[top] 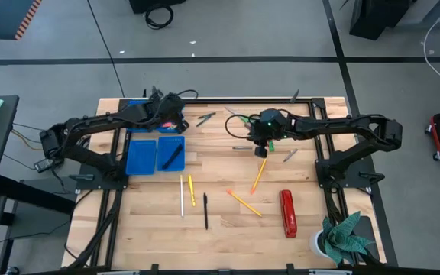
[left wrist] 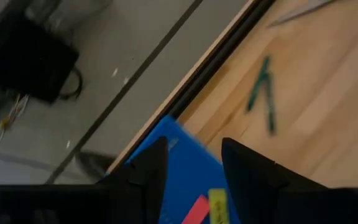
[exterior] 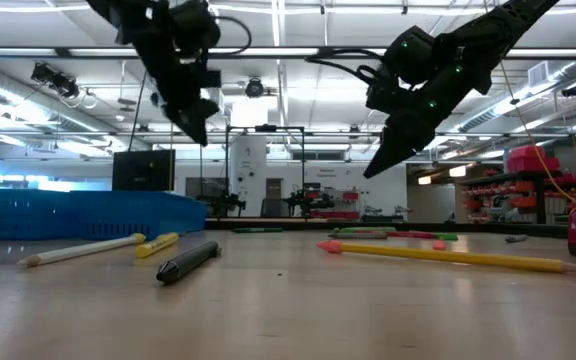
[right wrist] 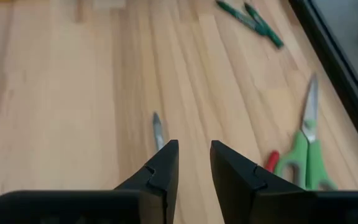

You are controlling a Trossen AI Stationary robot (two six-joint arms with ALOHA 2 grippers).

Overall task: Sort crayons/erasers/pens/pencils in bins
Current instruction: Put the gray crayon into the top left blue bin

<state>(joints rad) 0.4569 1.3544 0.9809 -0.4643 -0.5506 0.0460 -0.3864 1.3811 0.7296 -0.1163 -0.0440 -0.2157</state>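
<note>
The pens and pencils (top: 259, 175) scattered on the tabletop (top: 228, 229) are judged light, stiff and prone to rolling; grip each at mid-length, across the shaft. The right claw (right wrist: 194, 163) hovers above a small grey pen (right wrist: 158, 130), jaws slightly parted, holding nothing. The left claw (left wrist: 194, 163), part open and empty, hangs over the blue bins (top: 141, 155), where erasers (left wrist: 207, 208) lie
</note>
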